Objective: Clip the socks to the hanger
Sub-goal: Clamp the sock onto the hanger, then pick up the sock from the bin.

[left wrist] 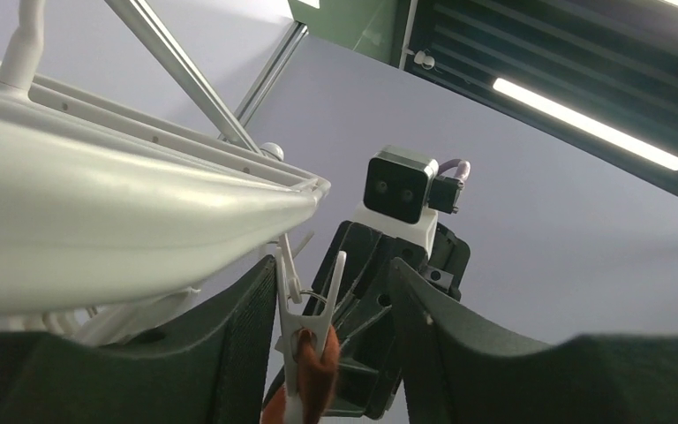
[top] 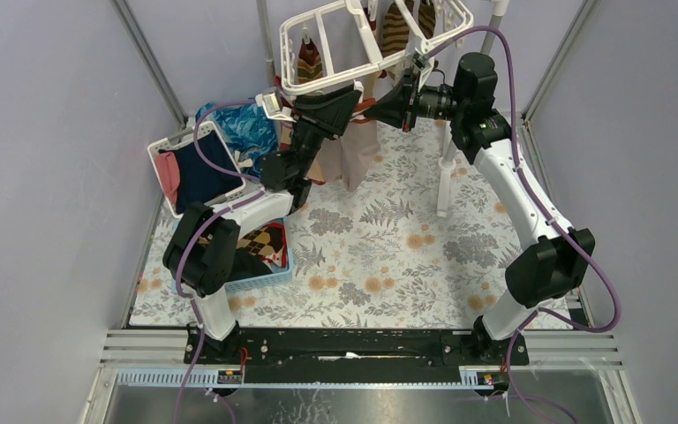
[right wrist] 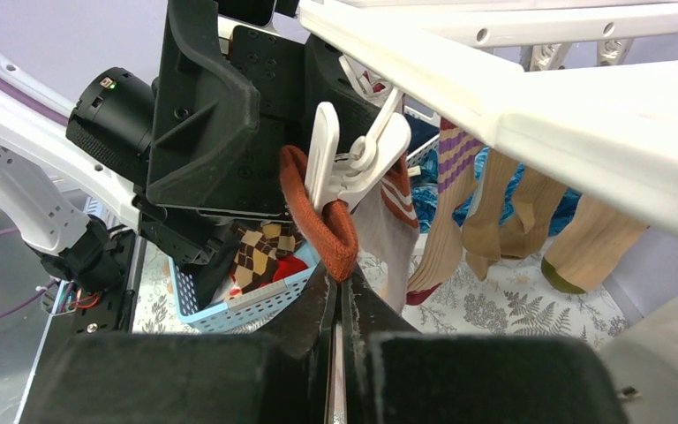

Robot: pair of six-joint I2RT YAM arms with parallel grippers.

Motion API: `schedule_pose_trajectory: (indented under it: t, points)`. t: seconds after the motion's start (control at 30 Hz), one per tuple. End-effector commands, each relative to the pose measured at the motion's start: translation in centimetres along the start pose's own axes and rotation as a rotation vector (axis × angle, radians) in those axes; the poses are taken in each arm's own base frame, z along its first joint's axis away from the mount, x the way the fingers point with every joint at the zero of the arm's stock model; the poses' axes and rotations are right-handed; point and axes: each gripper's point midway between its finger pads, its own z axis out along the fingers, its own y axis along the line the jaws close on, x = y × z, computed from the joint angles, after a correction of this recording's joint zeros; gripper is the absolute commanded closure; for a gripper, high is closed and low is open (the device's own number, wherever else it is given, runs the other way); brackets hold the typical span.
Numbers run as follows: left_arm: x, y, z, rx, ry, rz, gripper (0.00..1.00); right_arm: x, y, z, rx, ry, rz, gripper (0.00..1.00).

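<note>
The white hanger (top: 318, 84) stands at the back on its pole, with several socks (right wrist: 485, 203) clipped under it. My right gripper (right wrist: 342, 274) is shut on the orange-red cuff of a tan sock (right wrist: 322, 221), held up in a white clip (right wrist: 327, 159). The sock's leg hangs down below (top: 357, 155). My left gripper (left wrist: 331, 265) is open, its fingers (left wrist: 238, 336) on either side of that clip (left wrist: 305, 322), which grips the cuff (left wrist: 318, 380). In the top view the left gripper (top: 353, 102) and right gripper (top: 384, 104) meet under the hanger's front edge.
A small blue basket (top: 260, 278) with an argyle sock (right wrist: 260, 252) sits by the left arm. A white slotted basket (top: 163, 150) and shiny blue cloth (top: 243, 128) lie at the back left. The hanger's pole (top: 448, 168) stands right of centre.
</note>
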Motion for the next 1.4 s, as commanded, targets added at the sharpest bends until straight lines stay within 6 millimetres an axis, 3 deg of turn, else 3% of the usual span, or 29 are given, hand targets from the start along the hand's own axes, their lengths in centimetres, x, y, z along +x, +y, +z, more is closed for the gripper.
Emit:
schedule_pose_trajectory:
  t: [0.0,0.2,0.3,0.37,0.57,0.8,1.2,1.37]
  points:
    - [-1.0,-1.9,0.6,0.073,-0.02,0.006,0.43,-1.5,0.6,-0.2,-0.024,-0.034,-0.03,1.0]
    - [-1.4,-1.9,0.2,0.05,-0.028,0.026,0.23,-0.6,1.1,-0.7,-0.042,-0.026,-0.037,1.0]
    - [-1.6,-2.0,-0.1,0.042,-0.032,0.036,0.17,0.3,1.0,-0.9,-0.022,-0.017,-0.045,0.77]
    - [-1.6,-2.0,-0.3,0.031,-0.031,0.042,0.16,0.7,0.9,-1.0,-0.015,-0.011,-0.051,0.67]
    - [-1.9,-2.1,-0.7,0.013,-0.034,0.057,0.14,1.1,0.4,-1.0,0.012,-0.005,-0.052,0.53]
    - [-2.6,-1.9,-2.8,-0.067,-0.042,0.095,0.1,2.7,0.2,-1.6,0.059,0.029,-0.074,0.32]
    - [-0.9,-2.2,-5.8,-0.131,0.08,0.078,0.07,7.2,2.2,-4.0,0.101,0.158,-0.089,0.19]
    - [1.6,-5.1,-8.4,-0.038,0.258,0.031,0.07,8.8,4.7,-5.9,0.096,0.222,-0.115,0.17]
